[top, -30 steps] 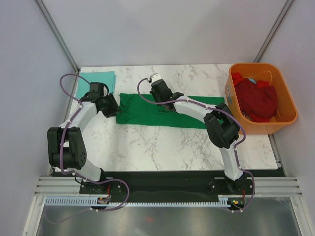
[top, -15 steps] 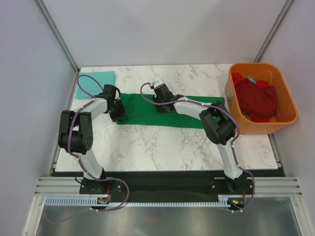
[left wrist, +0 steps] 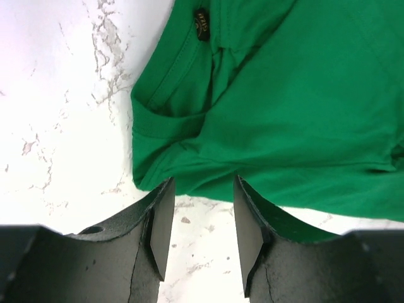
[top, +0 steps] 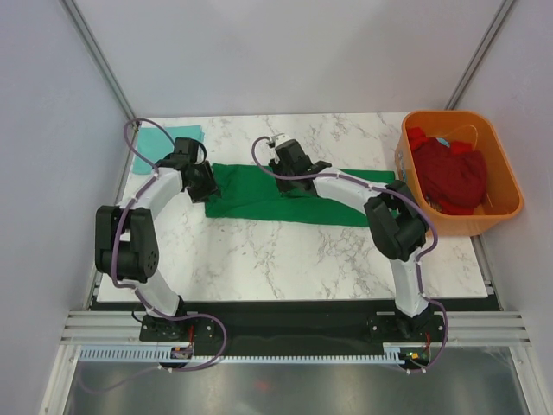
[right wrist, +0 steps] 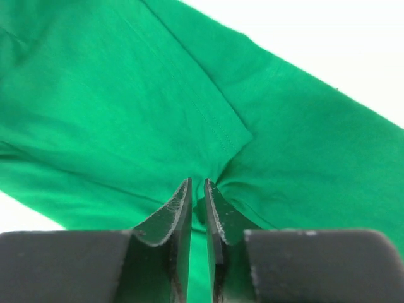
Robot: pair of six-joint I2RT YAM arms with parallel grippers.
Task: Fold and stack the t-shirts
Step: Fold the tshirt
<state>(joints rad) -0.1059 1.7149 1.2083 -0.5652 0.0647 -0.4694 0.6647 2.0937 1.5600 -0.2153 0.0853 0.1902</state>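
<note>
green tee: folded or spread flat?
Partly folded: the green t-shirt lies as a long narrow strip, cloth layers overlapping at one end; not yet compact.

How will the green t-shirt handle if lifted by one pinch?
Probably floppy: the green t-shirt lies flat and puckers where the right claw pinches it. Likely light: the cloth looks thin. Its folded layers may slide apart when lifted.
</note>
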